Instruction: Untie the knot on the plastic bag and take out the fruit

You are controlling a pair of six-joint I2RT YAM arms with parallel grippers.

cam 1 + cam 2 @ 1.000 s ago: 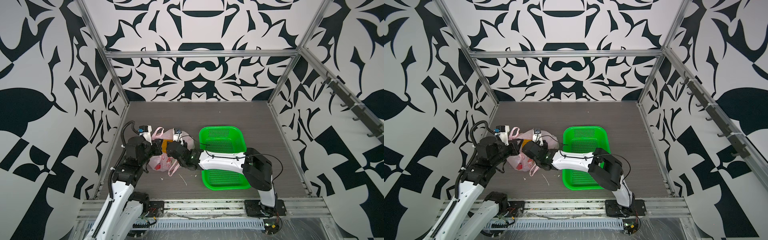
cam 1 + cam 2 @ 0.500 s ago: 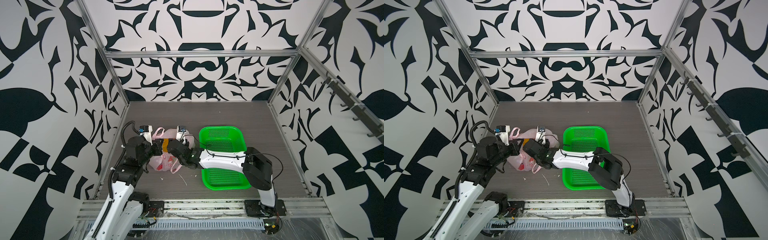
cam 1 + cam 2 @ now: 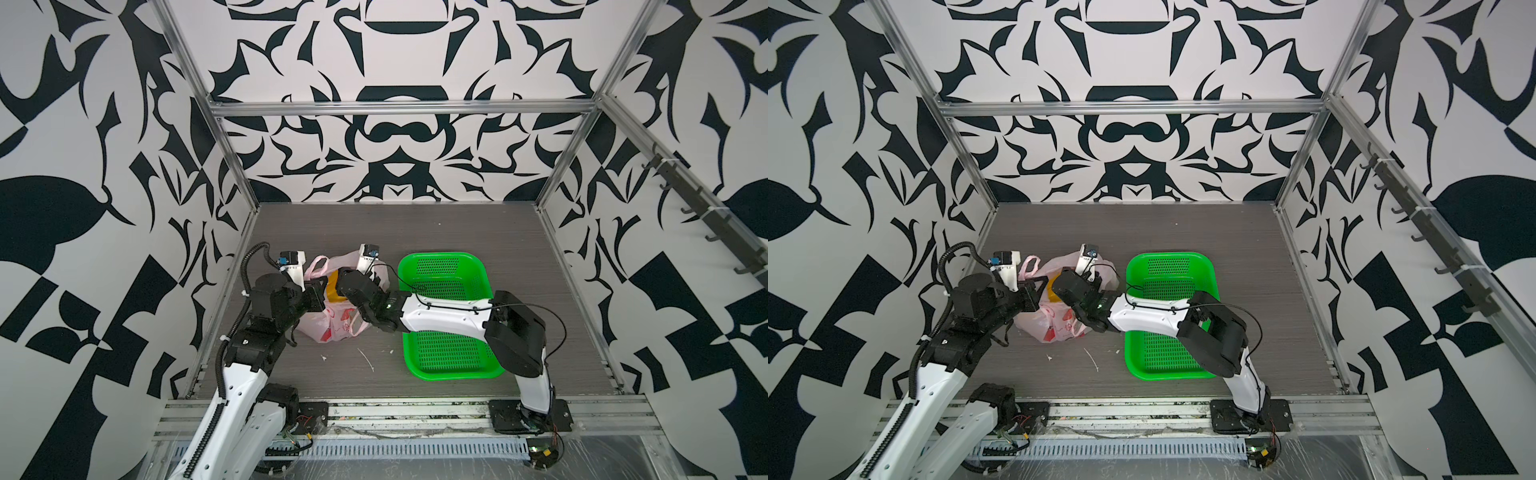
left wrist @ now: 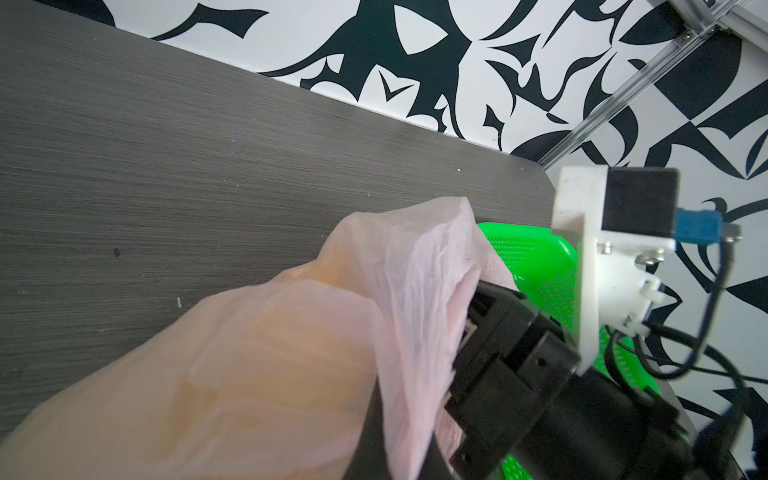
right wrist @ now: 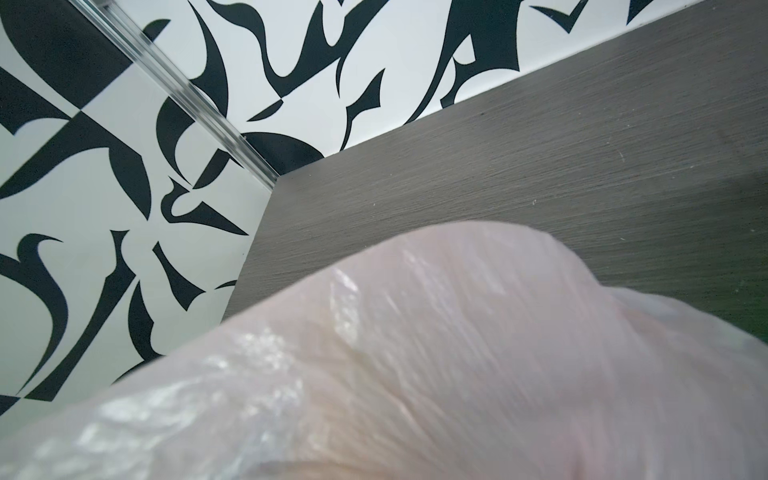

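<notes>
on the table (image 3: pixel 415 224), at about 9 o'clock of the basket (image 3: pixel 440 255), the bag (image 3: pixel 332 328) is lying slumped with its mouth gaping. no knot is showing, so the untying is looking done. a yellow fruit (image 3: pixel 331 287) is peeking out of the mouth, and the rest is lying hidden under film. at the mouth's 9 o'clock the left gripper (image 3: pixel 318 293) is sitting fully closed, seemingly pinching the rim. at 3 o'clock the right gripper (image 3: pixel 344 286) is reaching inside. film is burying its fingers and blanketing the right wrist view, so i cannot tell whether they are gripping anything. over the last second this gripper has been creeping toward 12 o'clock, the bag's near edge trailing after it, while the left one is holding still. that is reading as the mouth being stretched for a first grab, and no fruit is out yet.
</notes>
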